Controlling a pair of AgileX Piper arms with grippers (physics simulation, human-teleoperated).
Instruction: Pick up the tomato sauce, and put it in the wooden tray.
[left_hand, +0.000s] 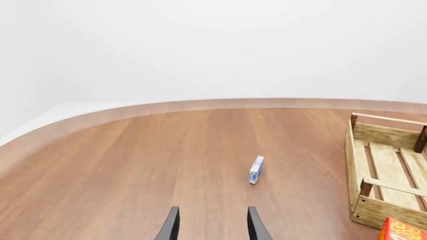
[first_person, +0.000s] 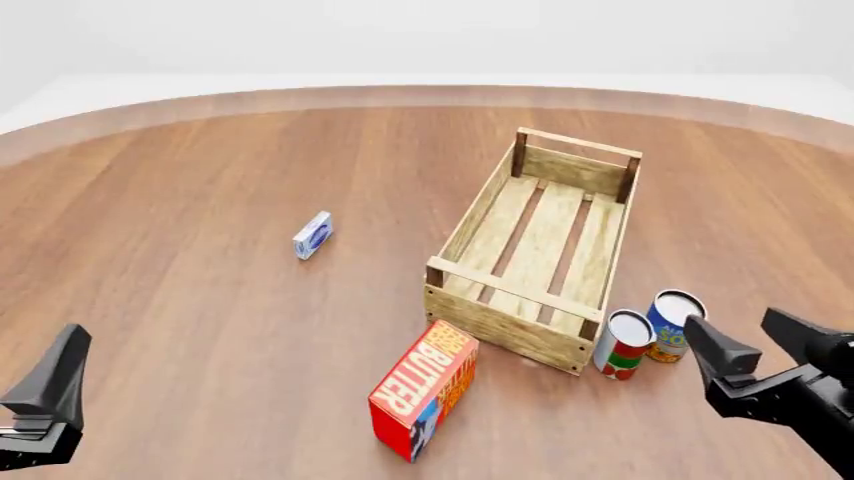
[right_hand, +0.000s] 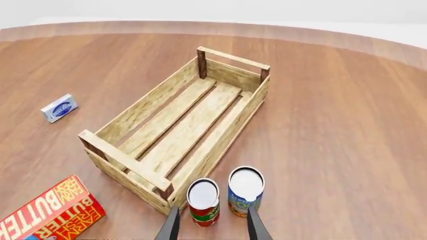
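The tomato sauce (first_person: 623, 345) is a small can with a red, white and green label, standing upright just outside the near right corner of the wooden tray (first_person: 507, 325). In the right wrist view the can (right_hand: 203, 202) shows between the fingertips of my right gripper (right_hand: 213, 210). My right gripper (first_person: 733, 320) is open and empty, just right of and nearer than the cans. The tray (right_hand: 127, 172) is empty. My left gripper (left_hand: 213, 210) is open and empty, low at the near left (first_person: 67, 350). The tray's end shows in the left wrist view (left_hand: 383, 165).
A blue-and-orange can (first_person: 674, 325) stands against the tomato sauce's right side (right_hand: 245, 192). A red butter box (first_person: 424, 390) lies in front of the tray's near end. A small blue-and-white box (first_person: 312, 235) lies left of the tray.
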